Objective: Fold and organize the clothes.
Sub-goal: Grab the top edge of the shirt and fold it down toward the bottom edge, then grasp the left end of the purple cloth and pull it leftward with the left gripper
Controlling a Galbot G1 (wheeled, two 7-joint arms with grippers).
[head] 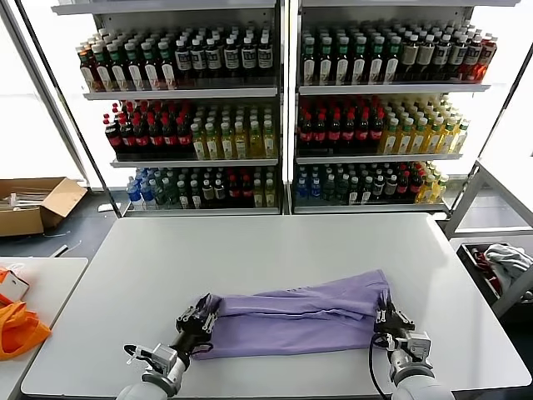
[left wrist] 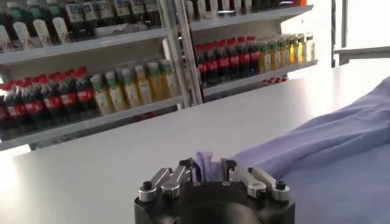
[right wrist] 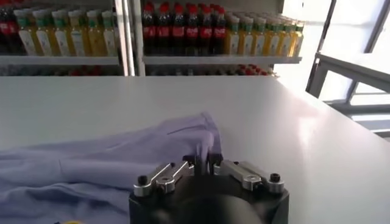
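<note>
The lavender T-shirt [head: 300, 317] lies folded into a long band across the near part of the white table [head: 275, 250]. My left gripper [head: 202, 315] is opening at the shirt's left end; in the left wrist view a fold of purple cloth [left wrist: 204, 164] stands between its fingers [left wrist: 208, 173]. My right gripper [head: 385, 314] is opening at the shirt's right end, with a thin edge of cloth [right wrist: 204, 143] between its fingers [right wrist: 203, 163]. The shirt [right wrist: 91, 164] spreads away from it. No print shows.
Shelves of bottled drinks [head: 275, 108] stand behind the table. An orange bag [head: 17, 325] lies on a side table at the left. A cardboard box [head: 33, 204] sits on the floor at the left. A grey-white cloth bundle [head: 506, 260] lies in a bin at the right.
</note>
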